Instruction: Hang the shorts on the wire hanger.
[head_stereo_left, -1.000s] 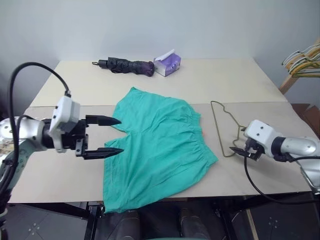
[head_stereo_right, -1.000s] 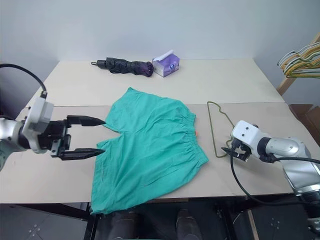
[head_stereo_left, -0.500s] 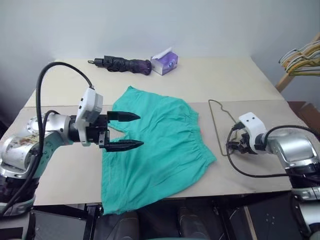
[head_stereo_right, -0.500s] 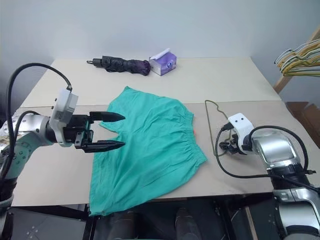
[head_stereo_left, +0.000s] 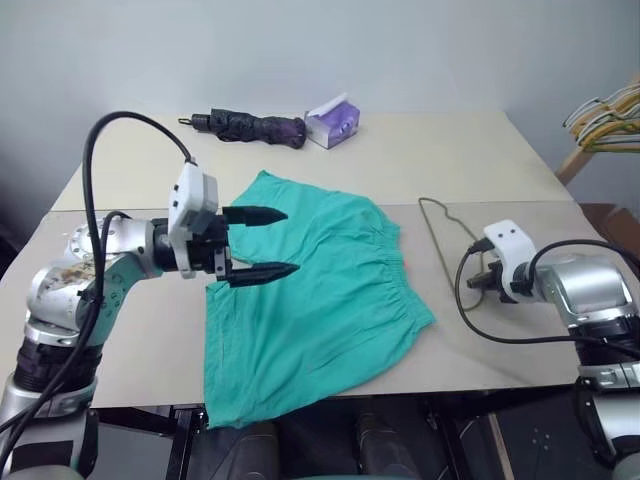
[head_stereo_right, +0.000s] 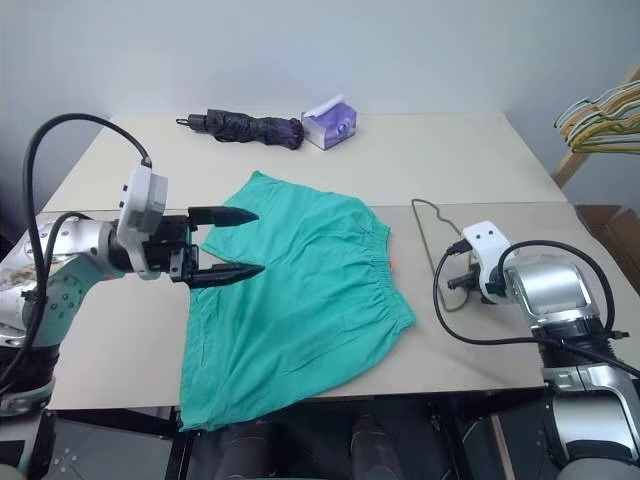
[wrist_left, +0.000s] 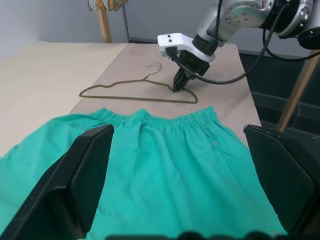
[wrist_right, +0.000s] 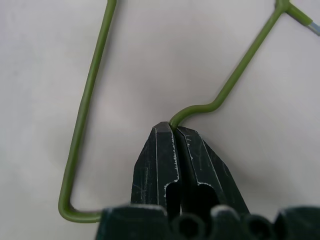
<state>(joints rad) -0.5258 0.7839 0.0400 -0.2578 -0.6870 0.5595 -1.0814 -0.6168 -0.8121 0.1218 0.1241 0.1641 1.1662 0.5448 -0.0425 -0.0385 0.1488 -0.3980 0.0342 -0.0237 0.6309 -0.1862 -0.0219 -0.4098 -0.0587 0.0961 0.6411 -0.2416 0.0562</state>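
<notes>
The teal-green shorts (head_stereo_left: 315, 300) lie spread flat on the table, one leg hanging over the front edge. My left gripper (head_stereo_left: 290, 241) hovers open well above their left side, pointing right, with nothing between its fingers (wrist_left: 85, 172). The thin olive wire hanger (wrist_left: 135, 98) lies flat to the right of the waistband. My right gripper (wrist_right: 173, 128) points down at the table and is shut on a bend of the hanger's wire (wrist_right: 89, 90), beside one rounded corner. From the left wrist view, the right gripper (wrist_left: 178, 86) meets the hanger past the waistband.
A folded dark umbrella (head_stereo_left: 250, 129) and a purple tissue box (head_stereo_left: 335, 125) lie at the table's far edge. A bunch of pale hangers (head_stereo_left: 605, 112) hangs on a wooden stand off the right side. A seam (head_stereo_left: 130, 211) crosses the tabletop.
My right gripper has tilted downward and closed on the hanger's wire. My left arm has moved right, bringing the open gripper over the shorts' left side.
</notes>
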